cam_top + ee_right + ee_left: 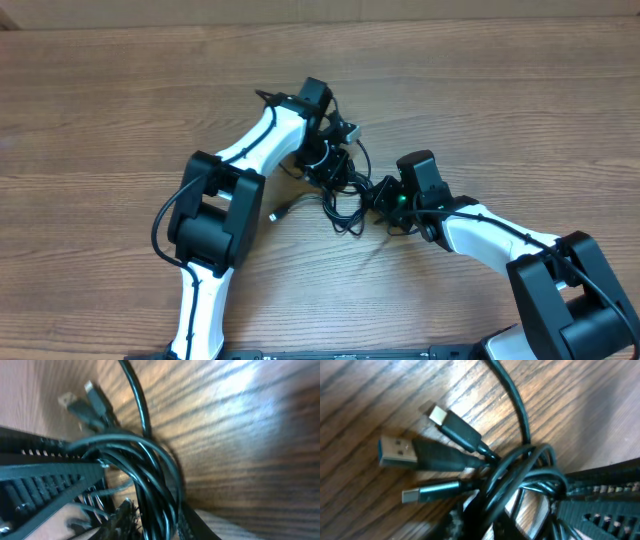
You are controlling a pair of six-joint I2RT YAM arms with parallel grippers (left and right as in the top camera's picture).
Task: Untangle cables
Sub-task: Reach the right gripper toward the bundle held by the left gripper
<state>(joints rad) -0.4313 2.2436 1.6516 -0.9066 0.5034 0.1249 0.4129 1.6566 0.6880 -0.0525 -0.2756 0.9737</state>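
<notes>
Black cables (pixel 345 205) light, limp, slick; plugs (pixel 397 452) rigid. Bunch looks pinched in left claw (pixel 565 492); right claw (pixel 378 195), I cannot tell. I'd grab behind plug ahead of left claw.

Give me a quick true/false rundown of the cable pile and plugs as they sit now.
1. The cables lie bunched between the left arm and the right arm. True.
2. The cables are white. False: they are black.
3. The left wrist view shows three plugs, one of them a wide flat plug. True.
4. The table is bare metal. False: it shows wood grain.
5. The cables are laid out straight, side by side. False: they loop over one another in a tangle.
</notes>
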